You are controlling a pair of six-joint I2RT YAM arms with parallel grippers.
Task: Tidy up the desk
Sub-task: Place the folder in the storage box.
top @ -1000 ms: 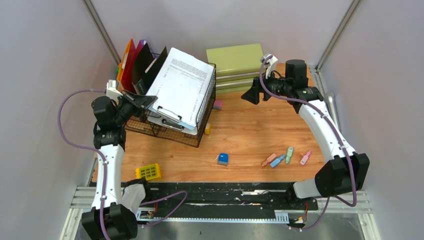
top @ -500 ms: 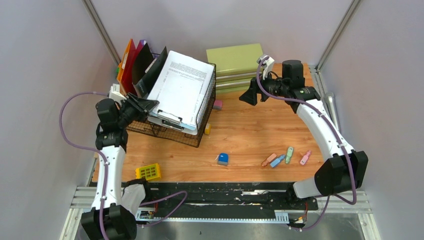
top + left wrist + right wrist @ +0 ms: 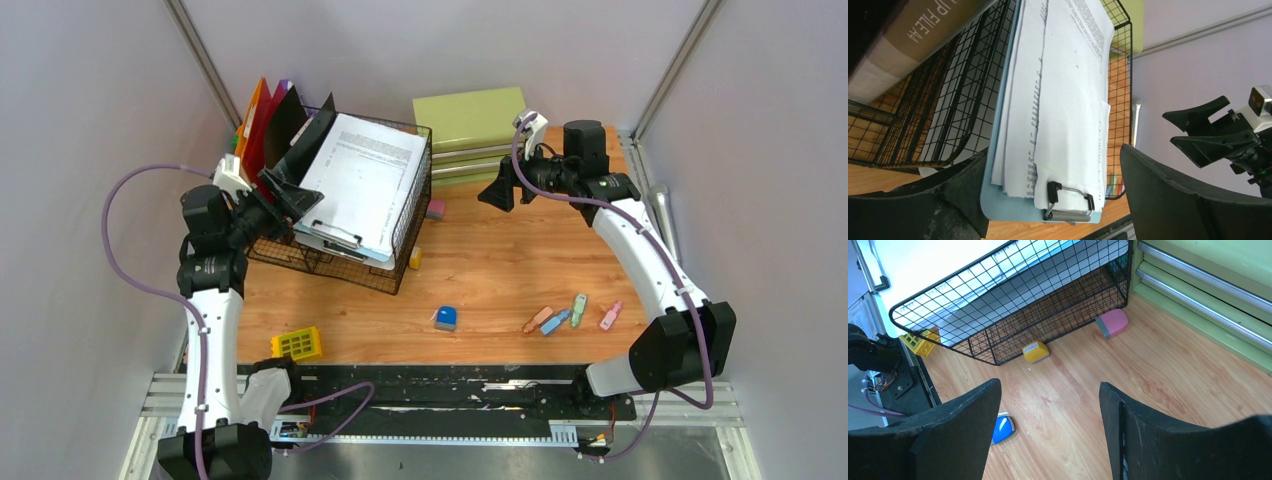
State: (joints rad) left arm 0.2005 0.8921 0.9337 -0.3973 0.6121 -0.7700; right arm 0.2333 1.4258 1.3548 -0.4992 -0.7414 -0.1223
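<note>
On the wood-grain desk [image 3: 520, 260] stands a black wire basket [image 3: 335, 262]. A pale blue clipboard with white papers [image 3: 365, 185] lies slanted across its top. My left gripper [image 3: 288, 192] is open at the clipboard's clip end. In the left wrist view its jaws stand wide on either side of the clipboard [image 3: 1063, 100], and the left gripper [image 3: 1053, 192] grips nothing. My right gripper [image 3: 498, 190] hovers open and empty over the desk in front of the green drawer cabinet [image 3: 470, 125]. Below the right gripper [image 3: 1048, 430] is bare wood.
Coloured file folders [image 3: 265, 120] stand in the left part of the basket. A pink eraser [image 3: 435, 208] and a yellow eraser [image 3: 415, 258] lie by the basket's right side, a blue eraser [image 3: 446, 318] mid-desk. Several highlighters [image 3: 570, 313] lie at the right, a yellow block [image 3: 297, 344] near the front edge.
My left gripper went from shut to wide open, letting go of the clipboard, which has settled lower on the basket. The left arm drew back slightly. The right arm barely moved.
</note>
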